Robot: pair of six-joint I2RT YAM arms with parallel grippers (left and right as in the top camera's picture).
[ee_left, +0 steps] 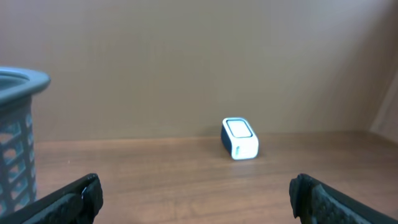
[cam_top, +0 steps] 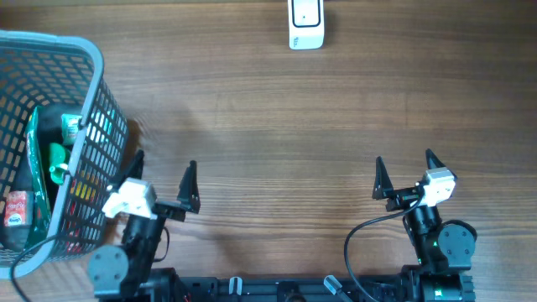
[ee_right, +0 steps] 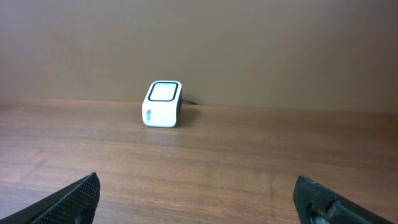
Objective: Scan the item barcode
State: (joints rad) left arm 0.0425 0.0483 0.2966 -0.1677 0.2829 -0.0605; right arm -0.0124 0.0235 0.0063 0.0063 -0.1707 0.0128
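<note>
Both pairs of fingers wide and empty; nothing picked up yet.
The left fingers (cam_top: 191, 183) and right fingers (cam_top: 379, 178) are spread fully apart above the bare brown wooden tabletop (cam_top: 268, 109) at its near edge, touching nothing. Just beside the left fingers stands the grey plastic lattice basket (cam_top: 88, 50), which holds green packages (cam_top: 57, 158) and a small red-labelled pack (cam_top: 17, 210). The item to scan is among these. The white and dark-blue box scanner (cam_top: 306, 23) sits well apart at the far edge, its pale window on top. The task looks to be at its start. Next, I judge, the left arm must reach over the rim, grip one pack, and carry its barcode to that window.
</note>
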